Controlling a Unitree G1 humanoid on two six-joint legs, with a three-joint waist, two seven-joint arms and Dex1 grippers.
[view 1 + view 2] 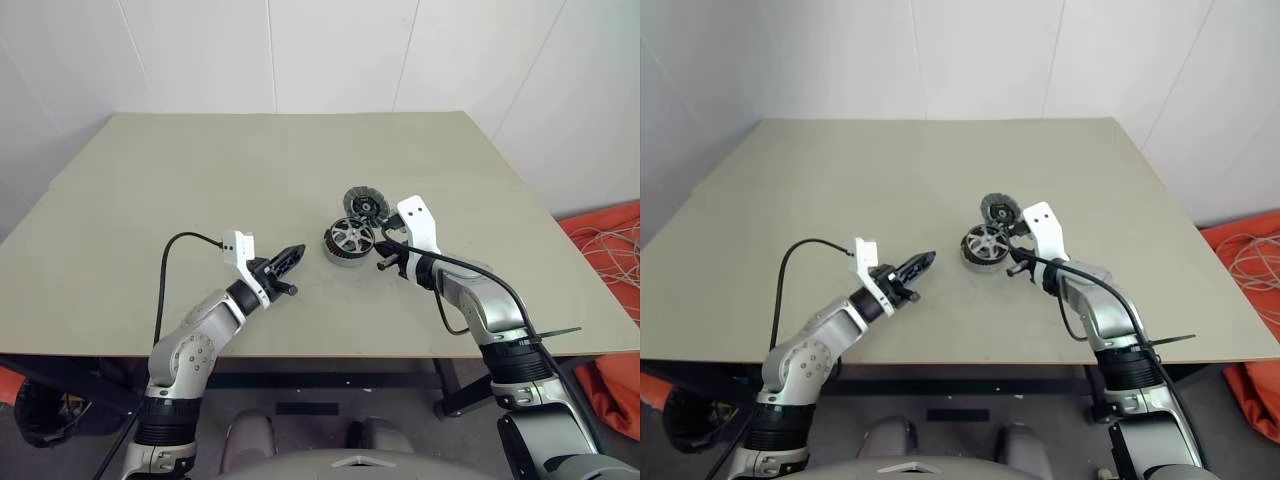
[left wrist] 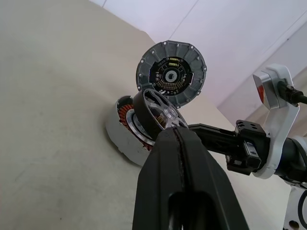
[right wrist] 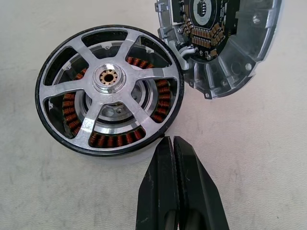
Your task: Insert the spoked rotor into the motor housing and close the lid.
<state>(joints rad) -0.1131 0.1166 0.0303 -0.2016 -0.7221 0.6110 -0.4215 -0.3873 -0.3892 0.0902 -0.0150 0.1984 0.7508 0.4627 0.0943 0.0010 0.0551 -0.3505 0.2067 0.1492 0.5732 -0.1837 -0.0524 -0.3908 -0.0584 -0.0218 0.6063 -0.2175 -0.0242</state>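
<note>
The spoked rotor (image 3: 109, 91) lies on top of the motor housing (image 2: 120, 136), right of the table's middle. In the left wrist view the rotor looks tilted, with one edge raised. Copper windings (image 3: 108, 140) show through its cutouts. The lid (image 3: 220, 43) stands open on the housing's far edge, its dark ribbed inside facing me. My right gripper (image 3: 172, 141) is shut and empty, its tips close to the rotor's dark rim on the near right side. My left gripper (image 1: 290, 258) is shut and empty, pointing at the housing from a short way to its left.
The parts rest on a pale olive table (image 1: 200, 180) with a white wall behind it. An orange cloth with loose cables (image 1: 610, 250) lies on the floor beyond the table's right edge. A black cable (image 1: 180, 245) loops off my left wrist.
</note>
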